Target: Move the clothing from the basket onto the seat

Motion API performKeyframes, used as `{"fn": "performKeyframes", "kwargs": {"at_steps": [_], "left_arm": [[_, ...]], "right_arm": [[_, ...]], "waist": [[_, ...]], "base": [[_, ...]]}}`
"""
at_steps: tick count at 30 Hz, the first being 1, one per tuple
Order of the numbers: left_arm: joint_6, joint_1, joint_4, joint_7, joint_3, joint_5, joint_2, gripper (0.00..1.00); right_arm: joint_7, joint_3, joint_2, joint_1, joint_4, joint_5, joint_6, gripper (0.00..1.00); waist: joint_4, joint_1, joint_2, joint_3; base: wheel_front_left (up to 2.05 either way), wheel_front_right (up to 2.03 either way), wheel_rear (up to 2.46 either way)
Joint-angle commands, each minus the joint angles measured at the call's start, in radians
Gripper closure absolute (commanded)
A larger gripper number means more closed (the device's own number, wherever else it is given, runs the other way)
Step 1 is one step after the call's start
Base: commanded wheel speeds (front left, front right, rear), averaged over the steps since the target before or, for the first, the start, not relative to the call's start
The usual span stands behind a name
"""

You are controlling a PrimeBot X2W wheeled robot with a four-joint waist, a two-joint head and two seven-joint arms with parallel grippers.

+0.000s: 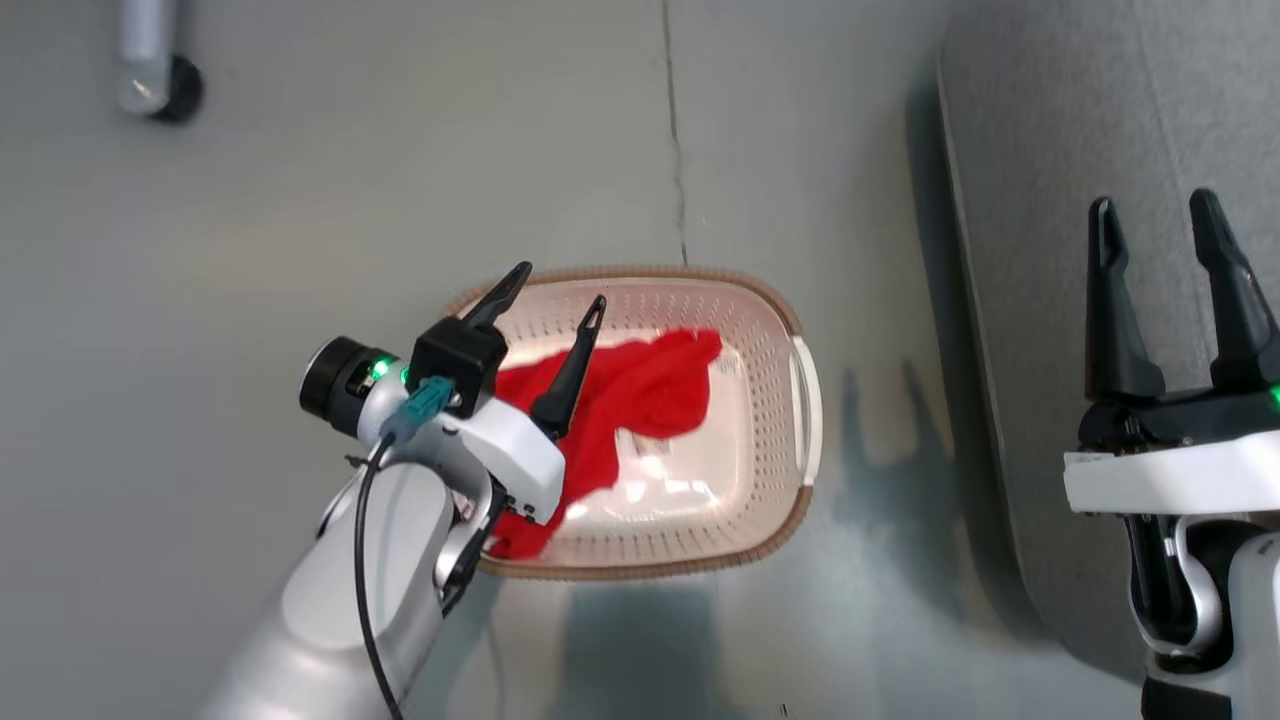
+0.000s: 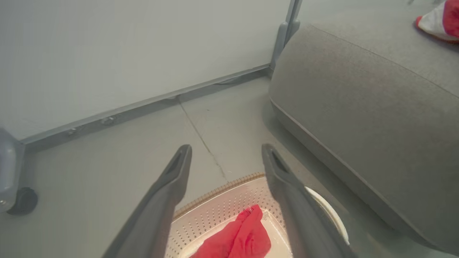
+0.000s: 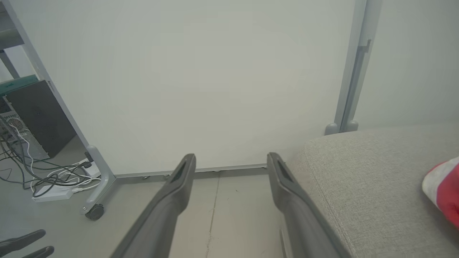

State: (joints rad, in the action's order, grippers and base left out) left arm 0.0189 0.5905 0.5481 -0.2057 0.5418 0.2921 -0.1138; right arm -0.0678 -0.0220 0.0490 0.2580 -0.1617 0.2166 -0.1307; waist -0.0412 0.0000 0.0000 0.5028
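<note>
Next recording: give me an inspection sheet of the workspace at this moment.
Surface: grey floor, one crack line.
Job's things: basket on the floor; one red garment inside it; second garment on the seat.
Clutter: computer tower, power strip and tangled cables on the floor by the partition.
Grippers: left gripper open above the basket, empty; right gripper open, empty, by the seat's edge.
Cables: black cable along the left forearm; cable tangle on the floor.
Surroundings: white partition on casters.
</note>
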Motion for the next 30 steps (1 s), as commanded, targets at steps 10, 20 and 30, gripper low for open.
{"fn": "performKeyframes", "kwargs": {"at_steps": [10,20,30], "left_arm": [[0.067,0.233,0.388,0.034,0.061,-0.038,0.01,0.0],[0.068,0.367,0.646,0.075,0.094,-0.068,-0.038,0.0],[0.041,0.432,0.719,0.167,0.146,-0.116,-0.1,0.0]], "right_arm": [[-0.069,0.045,0.004,0.083,-0.005,0.013,0.0,0.0],[-0.145,0.106,0.003,0.085,0.034,0.076,0.0,0.0],[-0.184,0.159,0.003,0.098,0.069,0.127,0.0,0.0]], "waist": [[-0.161,0.0,0.0,0.328],[-0.266,0.0,0.0,0.446],[-0.327,0.0,0.0,0.499]], "base": [[0.0,0.0,0.0],[0.0,0.0,0.0],[0.0,0.0,0.0]]}}
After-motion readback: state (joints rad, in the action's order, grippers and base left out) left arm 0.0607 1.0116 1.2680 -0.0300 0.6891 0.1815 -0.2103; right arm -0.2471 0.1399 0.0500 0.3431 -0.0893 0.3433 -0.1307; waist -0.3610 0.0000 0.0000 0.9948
